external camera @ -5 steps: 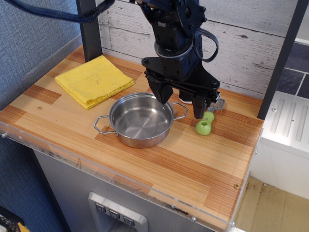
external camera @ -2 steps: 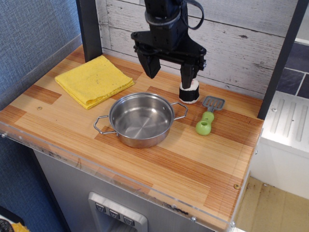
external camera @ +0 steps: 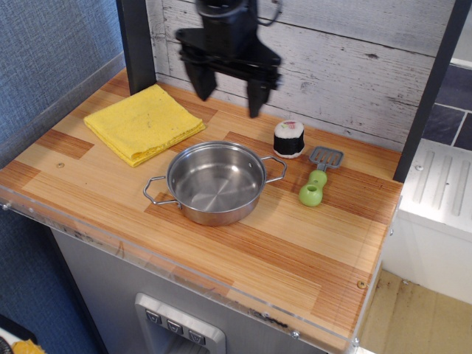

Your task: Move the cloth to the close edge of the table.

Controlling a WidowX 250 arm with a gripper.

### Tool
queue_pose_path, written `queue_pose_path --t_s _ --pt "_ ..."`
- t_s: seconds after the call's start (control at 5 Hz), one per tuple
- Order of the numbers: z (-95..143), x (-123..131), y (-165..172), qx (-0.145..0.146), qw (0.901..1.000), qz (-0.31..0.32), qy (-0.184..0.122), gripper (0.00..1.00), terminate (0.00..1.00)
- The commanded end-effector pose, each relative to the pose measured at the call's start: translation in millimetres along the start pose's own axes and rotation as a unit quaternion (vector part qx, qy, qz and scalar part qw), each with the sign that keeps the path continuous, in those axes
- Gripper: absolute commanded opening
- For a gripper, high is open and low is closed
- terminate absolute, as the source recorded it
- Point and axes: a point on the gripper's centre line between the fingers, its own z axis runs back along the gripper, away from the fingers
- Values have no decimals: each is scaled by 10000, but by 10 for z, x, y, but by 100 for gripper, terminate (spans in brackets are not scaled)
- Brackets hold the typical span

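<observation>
The folded bright yellow cloth (external camera: 144, 122) lies flat at the far left of the wooden table (external camera: 295, 243), just left of the steel pot. My gripper (external camera: 228, 94) hangs open and empty above the back of the table, to the right of the cloth and above its level. Its two dark fingers (external camera: 201, 83) point down with a wide gap between them. It touches nothing.
A steel pot (external camera: 214, 182) with two wire handles stands mid-table. A black and white sushi roll (external camera: 289, 138) and a green-handled spatula (external camera: 317, 179) lie to its right. A dark post (external camera: 136, 44) rises behind the cloth. A clear acrylic rim (external camera: 147, 254) lines the close edge.
My gripper has risen and moved left and back, from over the pot's right side and spatula to the back of the table near the cloth. The sushi roll it hid now shows.
</observation>
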Motion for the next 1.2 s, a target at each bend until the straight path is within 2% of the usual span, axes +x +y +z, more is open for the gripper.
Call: queue_pose_path --t_s 0.0,0.4,0.8,1.0 --pt "74 137 738 423 9978 480 -184 100 0" --pt "-191 52 1214 538 9937 974 151 100 0" --pt "-454 -129 1241 676 9913 969 574 100 0" --pt "-600 -165 1222 617 9908 973 709 100 0"
